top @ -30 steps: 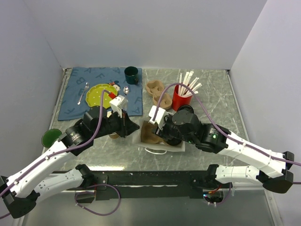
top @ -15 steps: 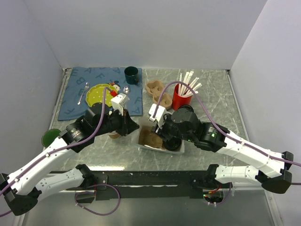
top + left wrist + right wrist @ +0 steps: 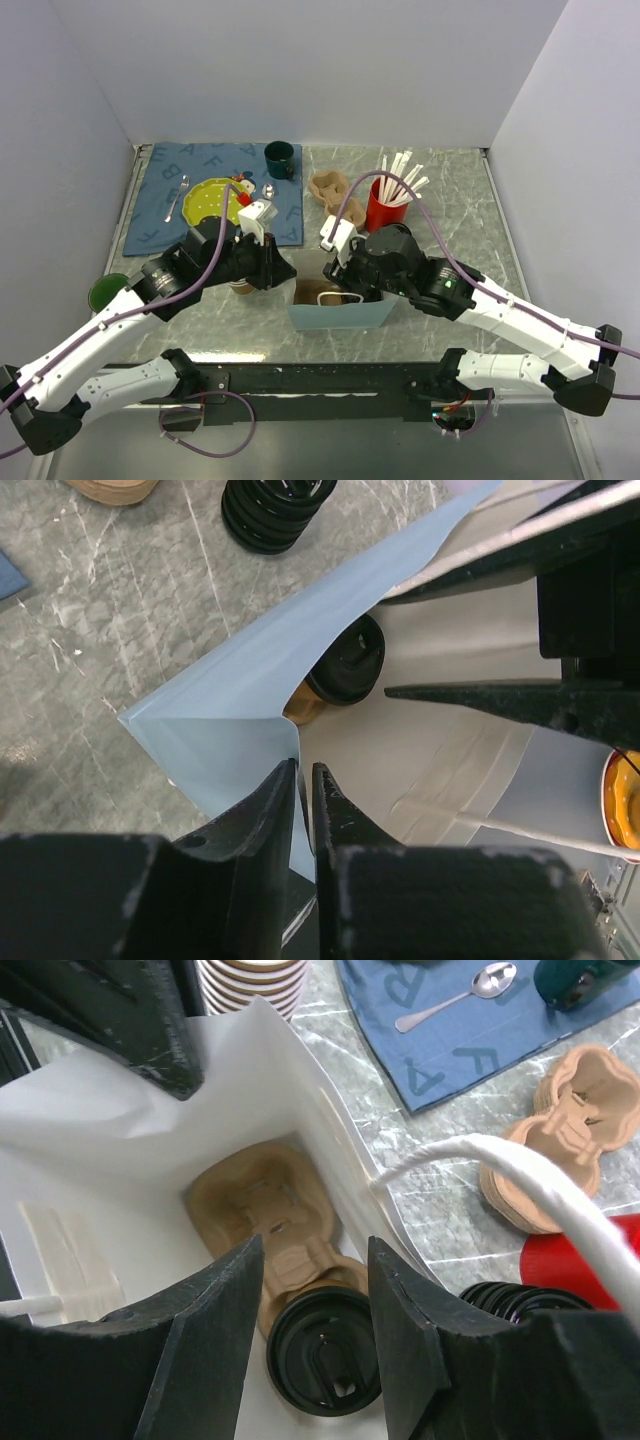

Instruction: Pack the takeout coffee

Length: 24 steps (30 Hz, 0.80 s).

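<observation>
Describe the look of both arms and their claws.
The left arm and right arm have white links with black joints; a purple cable loops along each. The left claw and right claw are matte black, with flat tapering fingers, scuffed at the edges.

A blue lettered placemat (image 3: 160, 222) at the desk's (image 3: 460, 210) 11 o'clock bears a yellow-green plate (image 3: 205, 200) and a fork (image 3: 177, 197). A dark green mug (image 3: 280, 159) stands at 12, pulp carriers (image 3: 330, 190) and a red cup (image 3: 383, 214) of white sticks near 1, and a pale blue paper bag (image 3: 340, 312) at 6.
</observation>
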Each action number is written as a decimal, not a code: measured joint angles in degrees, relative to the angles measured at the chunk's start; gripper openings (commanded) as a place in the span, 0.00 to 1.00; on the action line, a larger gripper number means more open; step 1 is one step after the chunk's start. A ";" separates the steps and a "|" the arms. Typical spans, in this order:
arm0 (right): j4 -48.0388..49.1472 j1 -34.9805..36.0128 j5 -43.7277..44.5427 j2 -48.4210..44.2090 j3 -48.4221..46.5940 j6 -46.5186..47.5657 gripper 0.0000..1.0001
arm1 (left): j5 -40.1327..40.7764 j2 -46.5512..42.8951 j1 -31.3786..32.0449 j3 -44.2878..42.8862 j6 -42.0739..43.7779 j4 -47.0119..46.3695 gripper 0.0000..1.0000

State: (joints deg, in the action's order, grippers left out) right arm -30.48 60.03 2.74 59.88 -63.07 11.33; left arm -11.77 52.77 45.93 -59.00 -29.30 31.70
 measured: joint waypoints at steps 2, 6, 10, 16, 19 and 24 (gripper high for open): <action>0.04 -0.85 -0.42 0.00 0.15 0.00 0.54 | 0.02 0.17 0.00 0.00 0.02 0.13 0.24; 0.35 -2.14 -1.05 0.00 0.15 0.04 0.55 | 0.04 0.94 0.00 -0.15 0.07 0.33 0.34; 0.28 -2.99 -2.56 0.11 0.07 0.07 0.55 | 0.37 1.55 0.00 -0.50 0.15 0.81 0.50; -1.53 -3.54 -6.91 0.26 -1.95 0.04 0.53 | 2.25 1.90 0.00 -2.89 0.76 1.18 0.68; -3.28 -3.82 -8.76 0.76 -4.37 -0.24 0.52 | 3.08 1.84 0.00 -3.39 1.14 0.81 0.73; -5.64 -4.52 -11.06 2.21 -8.59 -1.68 0.51 | 4.48 1.84 0.00 -3.67 1.53 0.68 0.75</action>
State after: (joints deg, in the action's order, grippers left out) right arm -36.12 55.51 -8.32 62.08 -71.66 9.65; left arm -7.29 54.61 45.93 -62.67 -27.77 32.38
